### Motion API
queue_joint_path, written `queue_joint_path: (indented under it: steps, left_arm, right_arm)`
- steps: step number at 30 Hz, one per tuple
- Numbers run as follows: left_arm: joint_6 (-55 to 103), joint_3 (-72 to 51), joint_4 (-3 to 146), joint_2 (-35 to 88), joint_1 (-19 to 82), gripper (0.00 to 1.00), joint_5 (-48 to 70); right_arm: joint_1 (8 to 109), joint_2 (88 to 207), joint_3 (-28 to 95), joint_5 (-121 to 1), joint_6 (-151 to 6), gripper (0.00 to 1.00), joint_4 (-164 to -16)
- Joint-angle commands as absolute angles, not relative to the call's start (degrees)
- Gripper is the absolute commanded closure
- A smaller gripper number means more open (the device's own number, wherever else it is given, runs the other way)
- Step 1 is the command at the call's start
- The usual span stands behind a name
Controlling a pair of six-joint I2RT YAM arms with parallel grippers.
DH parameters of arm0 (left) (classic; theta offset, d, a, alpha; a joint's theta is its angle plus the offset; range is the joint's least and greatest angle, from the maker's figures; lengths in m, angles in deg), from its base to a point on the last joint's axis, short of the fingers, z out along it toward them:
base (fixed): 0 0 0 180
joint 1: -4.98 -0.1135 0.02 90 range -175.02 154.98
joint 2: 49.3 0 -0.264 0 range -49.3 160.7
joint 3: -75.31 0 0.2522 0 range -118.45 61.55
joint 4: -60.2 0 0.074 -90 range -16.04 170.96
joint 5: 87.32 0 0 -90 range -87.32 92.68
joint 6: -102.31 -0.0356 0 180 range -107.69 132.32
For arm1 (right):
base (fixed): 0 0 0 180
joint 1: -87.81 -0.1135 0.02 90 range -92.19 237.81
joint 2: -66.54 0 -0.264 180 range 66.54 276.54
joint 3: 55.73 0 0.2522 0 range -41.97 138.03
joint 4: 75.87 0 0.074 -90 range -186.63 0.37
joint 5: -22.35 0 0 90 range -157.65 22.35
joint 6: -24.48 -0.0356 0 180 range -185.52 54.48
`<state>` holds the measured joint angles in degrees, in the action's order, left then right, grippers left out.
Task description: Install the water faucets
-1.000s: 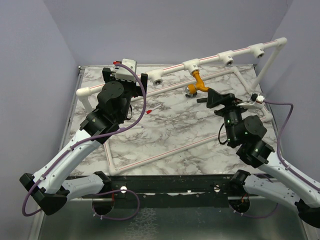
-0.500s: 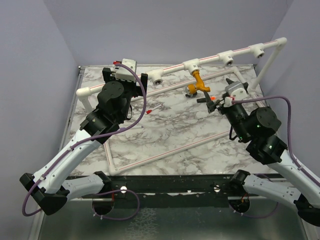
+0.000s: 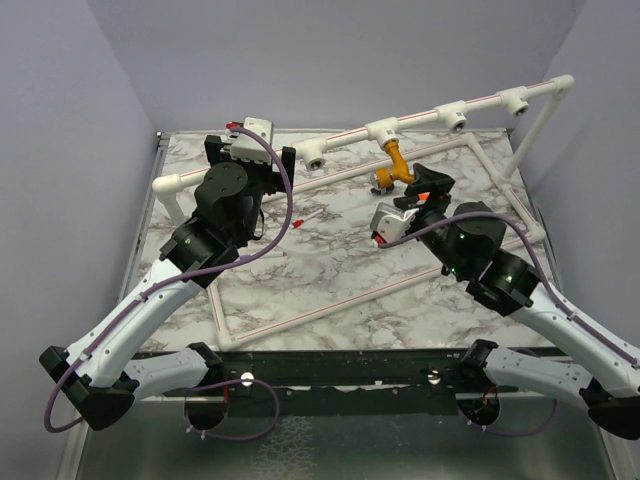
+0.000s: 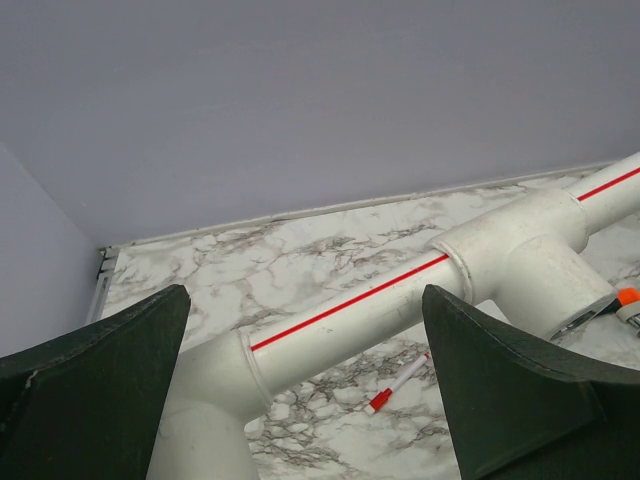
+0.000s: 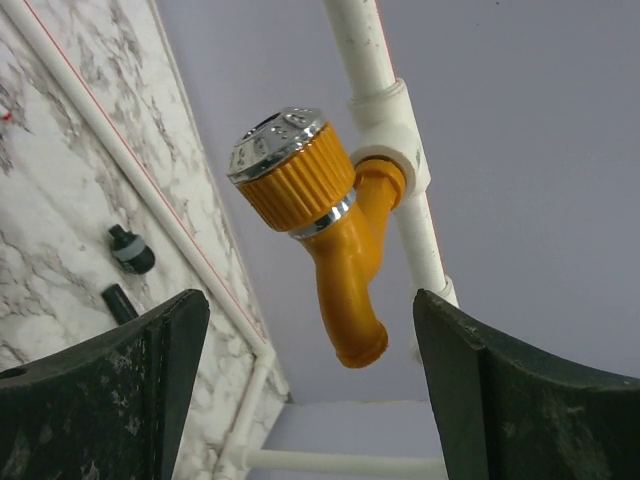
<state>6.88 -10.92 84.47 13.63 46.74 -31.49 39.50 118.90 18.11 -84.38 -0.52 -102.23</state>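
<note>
A mustard-orange water faucet (image 3: 397, 165) with a silver round end hangs from a white tee socket (image 3: 383, 130) on the raised pipe. In the right wrist view the faucet (image 5: 335, 235) sits between the fingers but ahead of them, untouched. My right gripper (image 3: 428, 185) is open and empty just right of the faucet, and it also shows in its wrist view (image 5: 310, 390). My left gripper (image 3: 250, 155) is open and empty at the left end of the raised pipe (image 4: 350, 310), with nothing between the fingers in its wrist view (image 4: 305, 400).
Other empty tee sockets (image 3: 316, 157) (image 3: 455, 117) (image 3: 517, 100) sit along the raised pipe. A thin white red-tipped stick (image 3: 305, 217) lies on the marble table. A white pipe frame (image 3: 330, 305) lies flat on it. Two small black parts (image 5: 130, 250) lie near the frame.
My right wrist has rolled over, its camera swinging from the right side to the left, and the open gripper has closed in on the faucet. The left arm has not moved.
</note>
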Motion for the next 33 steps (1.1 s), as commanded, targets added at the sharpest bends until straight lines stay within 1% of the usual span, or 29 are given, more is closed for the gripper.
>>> queue_joint_path:
  steps: [1, 4, 7, 12, 15, 17, 19, 20, 22, 23, 24, 28, 33]
  left_arm:
    - [9.6, -7.5, 95.5, 16.1, 46.9, 0.01, -31.7]
    - [9.6, -7.4, 95.5, 16.1, 46.9, 0.01, -31.8]
    - [9.5, -7.4, 95.5, 15.9, 46.9, 0.01, -31.8]
    - [9.6, -7.4, 95.5, 15.8, 47.0, 0.01, -31.8]
    - [9.5, -7.1, 95.3, 15.9, 46.9, 0.01, -31.7]
    - [9.5, -6.9, 95.2, 15.9, 46.9, 0.01, -31.7]
    - [9.4, -6.9, 95.2, 15.9, 46.9, 0.01, -31.8]
    - [9.4, -6.9, 95.2, 15.8, 47.0, 0.01, -31.9]
    - [9.4, -6.9, 95.2, 15.8, 47.0, 0.01, -32.0]
    - [9.4, -6.9, 95.2, 15.8, 47.0, 0.01, -32.1]
    - [9.4, -6.9, 95.2, 15.8, 47.0, 0.01, -32.1]
    - [9.4, -6.7, 95.1, 15.7, 46.9, 0.01, -32.1]
    - [9.4, -6.8, 95.1, 15.6, 47.0, 0.01, -32.0]
  right_arm:
    - [39.2, 120.0, 14.4, -87.3, 13.5, 0.12, -94.3]
    - [39.2, 121.9, 12.6, -88.9, 17.9, 0.12, -89.4]
    - [39.2, 123.7, 10.6, -90.5, 22.2, 0.15, -82.7]
    - [39.2, 126.0, 8.7, -91.9, 26.1, 0.24, -74.5]
    - [39.2, 126.9, 7.7, -92.6, 26.2, 0.32, -71.5]
    - [38.9, 127.1, 7.3, -92.3, 24.9, 0.4, -71.1]
    - [38.4, 127.3, 7.1, -92.7, 23.1, 0.54, -70.4]
    - [38.0, 127.5, 7.0, -93.1, 22.0, 0.61, -70.0]
    - [37.4, 127.9, 6.9, -94.0, 19.1, 0.8, -69.3]
    - [37.1, 128.1, 7.0, -94.5, 17.4, 0.9, -69.1]
    - [36.8, 128.2, 7.1, -94.8, 15.2, 0.98, -69.0]
    - [35.6, 128.5, 7.6, -95.5, 2.5, 0.99, -67.3]
    - [35.1, 128.6, 9.2, -97.7, -23.0, 0.99, -65.1]
